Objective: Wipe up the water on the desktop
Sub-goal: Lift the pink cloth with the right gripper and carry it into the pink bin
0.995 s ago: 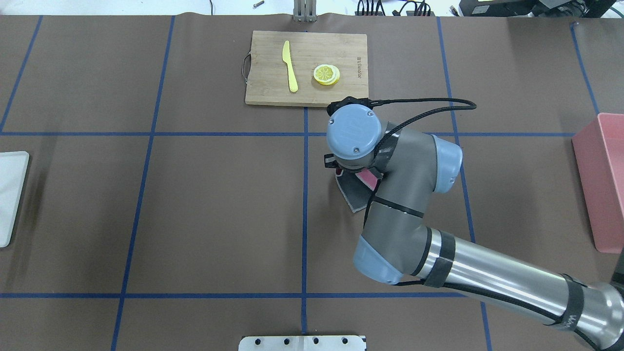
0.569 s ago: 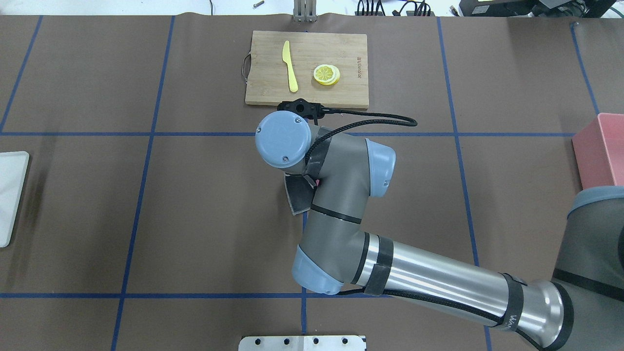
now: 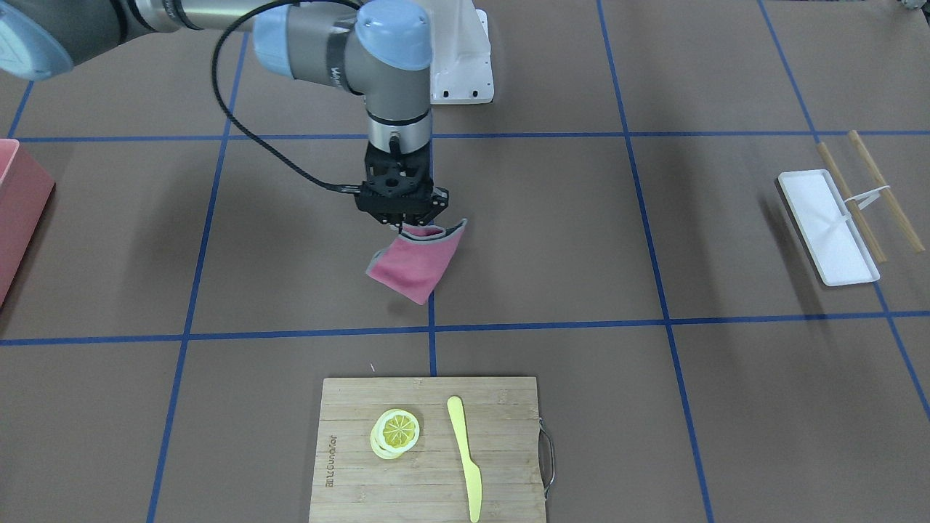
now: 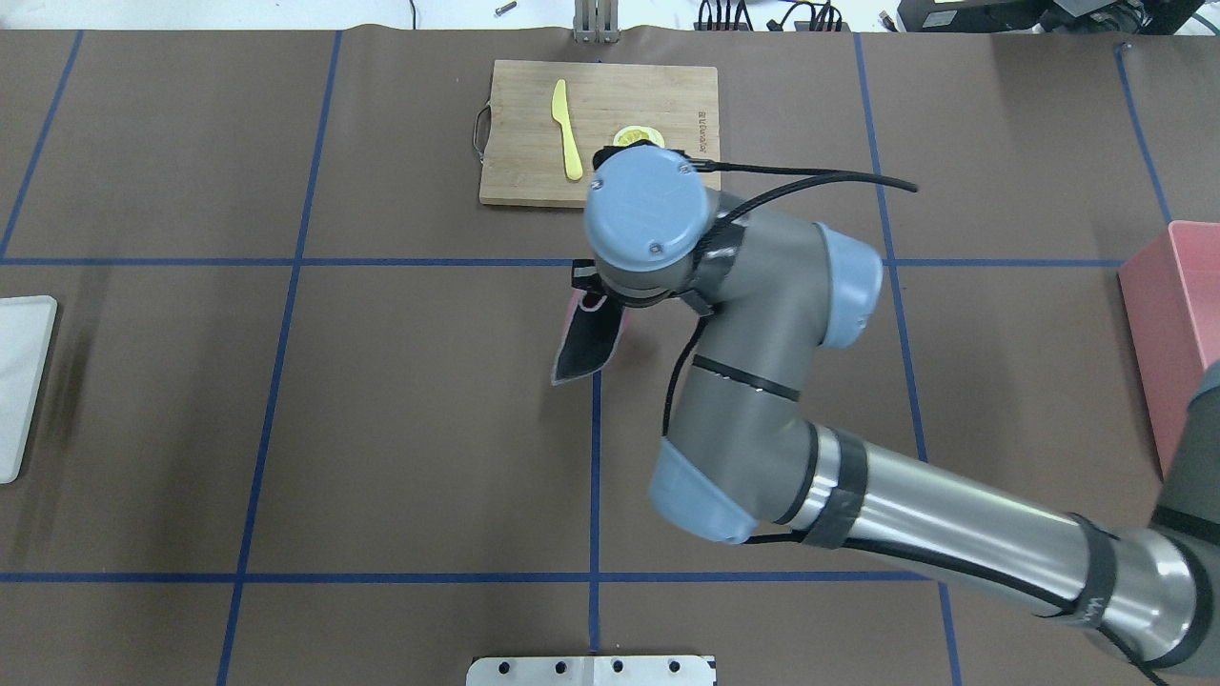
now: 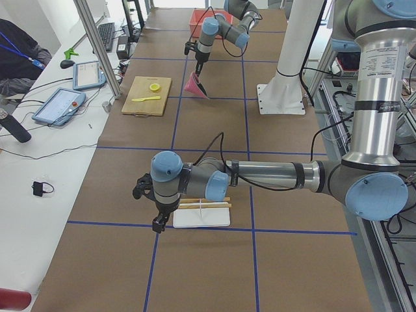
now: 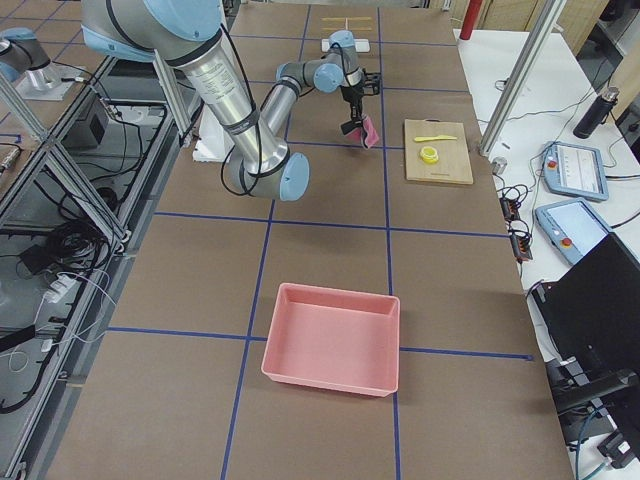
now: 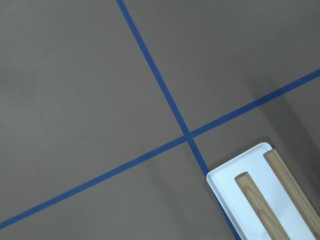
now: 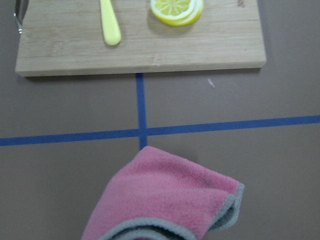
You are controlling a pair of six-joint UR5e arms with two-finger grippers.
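Pinching a pink cloth (image 3: 418,265) in the right claw (image 3: 404,226) over the desktop (image 3: 581,240), cutting board (image 4: 519,143) at 12 o'clock from overhead; left claw (image 5: 157,225), empty, open or closed can't tell.

The desktop (image 3: 654,218) is matte brown, crossed by thin blue tape lines (image 3: 545,325). The cloth (image 3: 418,265) is pink, edged grey. Pale bamboo board (image 3: 501,421), yellow knife (image 3: 465,454), yellow lemon slices (image 3: 396,431). White tray (image 3: 810,200) at frame right; pink bin (image 3: 25,211).

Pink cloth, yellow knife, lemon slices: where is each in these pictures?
pink cloth (image 3: 415,269), exterior front-facing view, middle of its pink face.
yellow knife (image 3: 458,425), exterior front-facing view, on its handle.
lemon slices (image 8: 175,7), right wrist-mounted view, on the top slice.
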